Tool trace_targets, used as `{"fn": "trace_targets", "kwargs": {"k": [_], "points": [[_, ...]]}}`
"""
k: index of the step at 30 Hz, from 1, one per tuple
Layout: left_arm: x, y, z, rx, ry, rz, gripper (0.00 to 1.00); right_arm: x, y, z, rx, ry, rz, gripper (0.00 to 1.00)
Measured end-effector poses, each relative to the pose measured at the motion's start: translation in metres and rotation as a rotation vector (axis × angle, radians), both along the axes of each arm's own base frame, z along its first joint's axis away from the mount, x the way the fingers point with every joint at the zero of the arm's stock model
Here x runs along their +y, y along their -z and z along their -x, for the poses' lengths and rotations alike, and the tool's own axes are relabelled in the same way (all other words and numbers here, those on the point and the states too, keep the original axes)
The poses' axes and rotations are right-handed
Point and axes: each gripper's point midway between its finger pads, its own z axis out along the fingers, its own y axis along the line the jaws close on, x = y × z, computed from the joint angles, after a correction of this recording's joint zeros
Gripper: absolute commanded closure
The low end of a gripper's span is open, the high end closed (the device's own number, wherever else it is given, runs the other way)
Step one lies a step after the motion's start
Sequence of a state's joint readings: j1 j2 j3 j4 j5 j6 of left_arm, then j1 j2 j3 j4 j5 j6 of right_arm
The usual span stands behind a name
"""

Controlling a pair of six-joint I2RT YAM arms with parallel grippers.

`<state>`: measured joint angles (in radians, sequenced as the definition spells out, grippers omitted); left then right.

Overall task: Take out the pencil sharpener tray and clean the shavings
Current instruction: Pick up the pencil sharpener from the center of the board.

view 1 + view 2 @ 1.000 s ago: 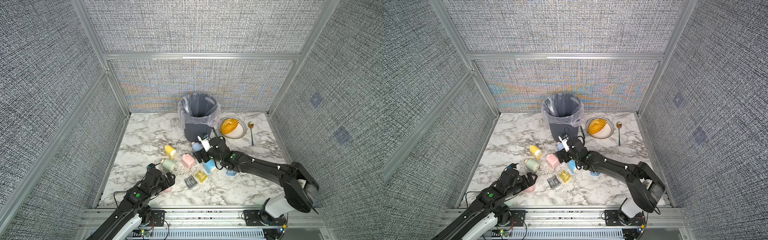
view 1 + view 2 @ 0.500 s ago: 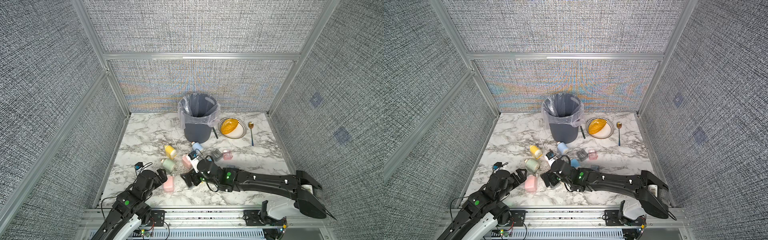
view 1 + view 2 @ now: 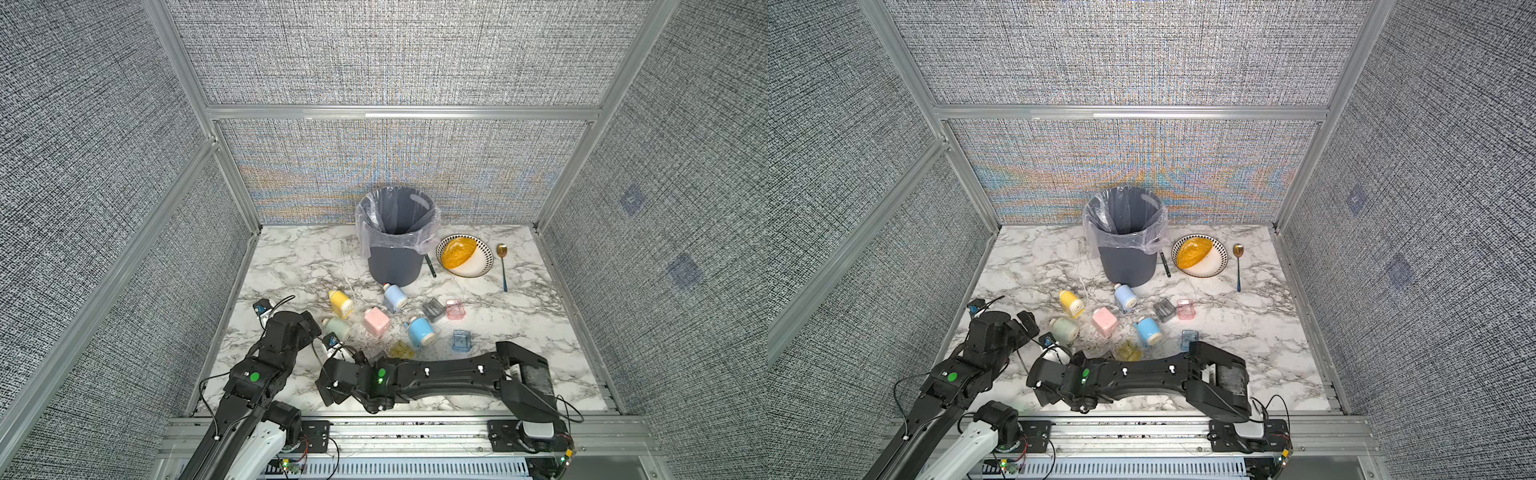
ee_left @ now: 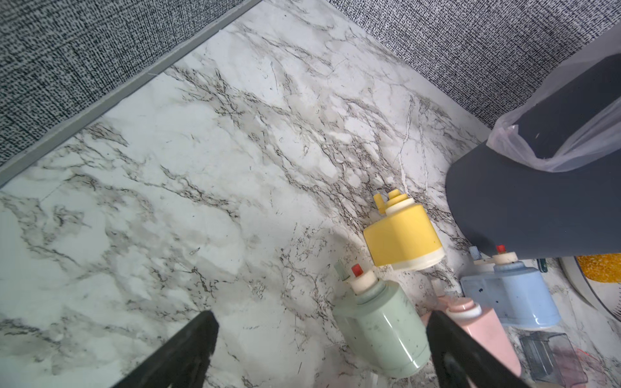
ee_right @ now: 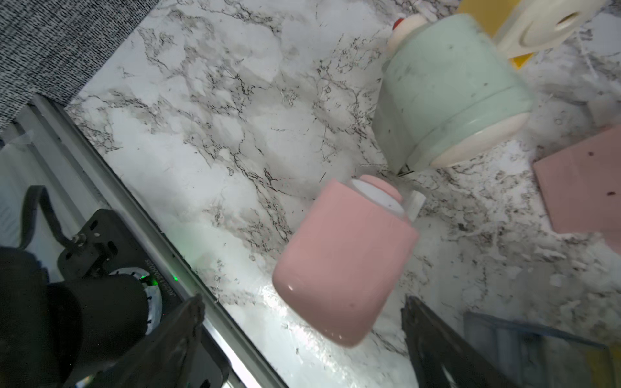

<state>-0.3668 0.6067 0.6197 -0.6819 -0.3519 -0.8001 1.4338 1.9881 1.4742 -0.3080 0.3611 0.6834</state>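
Marble tabletop point(image 3: 299, 257); grey bin point(image 3: 392, 266) w/ clear liner at back centre. Dark pen point(image 3: 429, 266) lies just beside bin base. Right of it: patterned-rim plate point(image 3: 478, 262) w/ orange-yellow lump point(image 3: 457, 251), then gold spoon point(image 3: 503, 266), apart.

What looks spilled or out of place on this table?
Shavings are strewn across the marble among the sharpeners, not in the bin. The yellow sharpener and green sharpener lie on their sides, and loose trays like the blue tray sit scattered nearby.

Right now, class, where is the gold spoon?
In both top views, the gold spoon lies at the back right of the table, just right of the plate, not touching it.
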Motion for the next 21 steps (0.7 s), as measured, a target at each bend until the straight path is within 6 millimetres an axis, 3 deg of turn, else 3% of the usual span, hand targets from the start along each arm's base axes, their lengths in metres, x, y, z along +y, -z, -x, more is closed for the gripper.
{"fn": "trace_targets", "kwargs": {"k": [9,21], "points": [[0.003,0.003,0.0,-0.015,-0.002,0.04,0.0,-0.011,0.031,-0.012,-0.027,0.072,0.134,0.19],[-0.002,0.014,-0.001,0.0,0.019,0.065,0.0,-0.05,0.03,-0.02,-0.056,0.123,0.181,0.25]]}}
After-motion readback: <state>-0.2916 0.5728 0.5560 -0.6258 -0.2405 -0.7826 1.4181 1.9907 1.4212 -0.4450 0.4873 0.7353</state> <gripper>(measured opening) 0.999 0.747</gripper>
